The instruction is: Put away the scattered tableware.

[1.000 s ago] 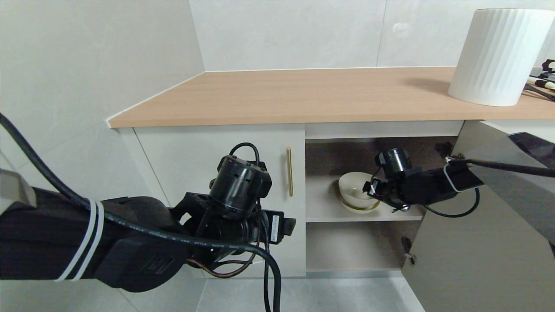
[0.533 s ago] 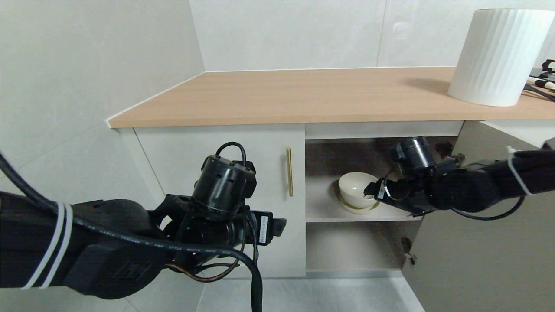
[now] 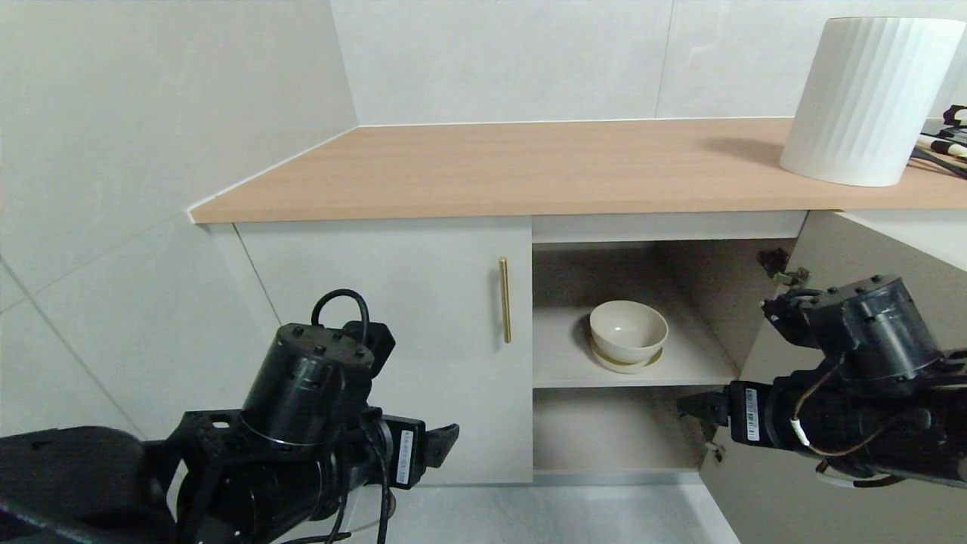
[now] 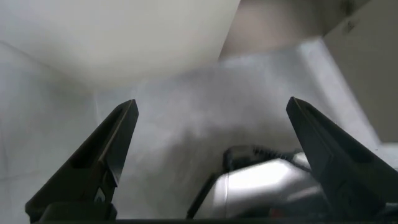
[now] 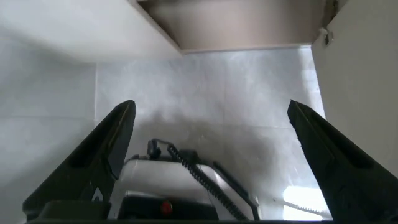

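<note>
Place: kitchen | Signs: wood-topped counter (image 3: 529, 162) across mid-frame — tiled wall (image 3: 491, 60) above, cabinet (image 3: 385, 317) below with brass handle (image 3: 504, 300) | bowl (image 3: 628, 330) on its shelf (image 3: 563, 359)

The head camera looks forward and down from in front of the countertop (image 3: 529, 166) and the open cabinet (image 3: 378, 340), at middling range. Each wrist camera faces down, close, between the spread fingers of the left gripper (image 4: 211, 106) and right gripper (image 5: 211, 106), onto the floor (image 3: 529, 514) before the cabinet, which all three views share.
</note>
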